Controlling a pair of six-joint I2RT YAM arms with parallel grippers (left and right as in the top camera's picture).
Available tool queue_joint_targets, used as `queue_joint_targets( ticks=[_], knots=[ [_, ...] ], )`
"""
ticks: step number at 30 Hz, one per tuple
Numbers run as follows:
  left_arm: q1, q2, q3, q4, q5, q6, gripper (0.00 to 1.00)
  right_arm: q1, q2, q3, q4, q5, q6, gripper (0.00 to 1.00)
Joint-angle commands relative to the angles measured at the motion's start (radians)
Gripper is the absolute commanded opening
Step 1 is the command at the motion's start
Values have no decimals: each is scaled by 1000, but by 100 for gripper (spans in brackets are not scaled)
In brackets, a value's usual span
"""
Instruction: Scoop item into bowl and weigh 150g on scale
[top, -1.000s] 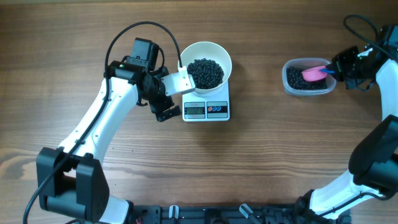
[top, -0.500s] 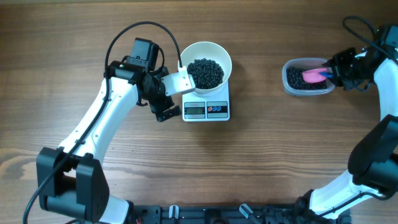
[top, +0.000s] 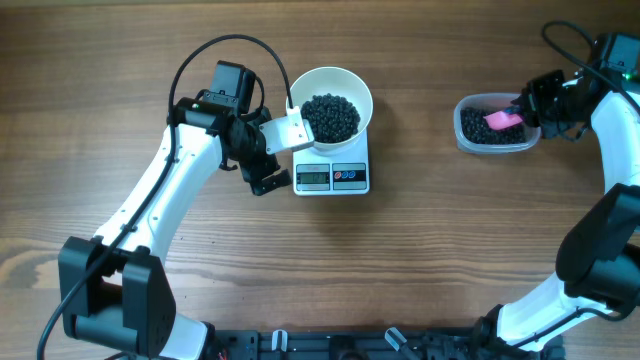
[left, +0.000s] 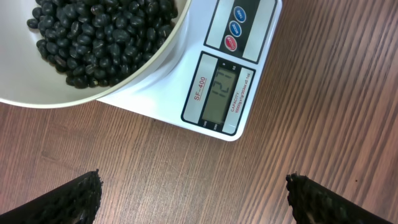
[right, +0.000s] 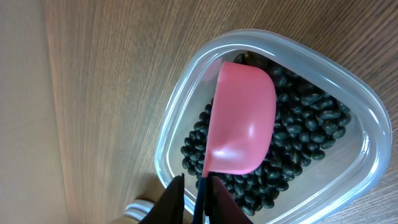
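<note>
Overhead view, contents. White bowl (top: 355, 82): seated on the scale (top: 350, 178), holding a heap of black beans (top: 331, 117). Left gripper (top: 275, 155): jaws spread wide, empty, just beside the scale's left edge. Clear tub (top: 459, 125): well apart to the right, more beans inside. Right gripper (right: 196, 202): fingers pinched on the handle of the pink scoop (right: 239, 121), which sits rounded side up over the tub's beans.
</note>
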Motion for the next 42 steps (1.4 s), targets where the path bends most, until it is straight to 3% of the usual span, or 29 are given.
queue_joint_targets(
  ticks=[1, 5, 10, 17, 20, 22, 25, 30, 37, 39, 40, 42],
  knots=[
    [-1, 4, 5, -1, 23, 16, 100, 2, 13, -9, 10, 17, 17, 14],
    [-1, 4, 5, -1, 23, 16, 100, 2, 13, -9, 24, 17, 16, 4],
    [-1, 4, 5, -1, 23, 16, 100, 2, 13, -9, 35, 39, 10, 4],
    [-2, 4, 5, -1, 23, 16, 100, 2, -32, 38, -18, 24, -145, 9],
    [-1, 4, 5, -1, 23, 16, 100, 2, -97, 50, -78, 32, -188, 31],
    [-1, 4, 5, -1, 23, 16, 100, 2, -113, 50, -138, 31, -196, 75],
    [-1, 4, 5, -1, 23, 16, 100, 6, -111, 36, -253, 25, -196, 89],
    [0, 4, 5, -1, 23, 16, 100, 63, -110, -108, -296, 25, -195, 89],
    [0, 4, 5, -1, 23, 16, 100, 104, -110, -238, -166, 71, -192, 88],
    [-1, 4, 5, -1, 23, 16, 100, 104, -110, -238, -155, 95, -192, 75],
    [-1, 4, 5, -1, 23, 16, 100, 104, -110, -238, -151, 95, -192, 61],
    [-1, 4, 5, -1, 23, 16, 100, 104, -110, -238, -149, 95, -192, 45]
  ],
)
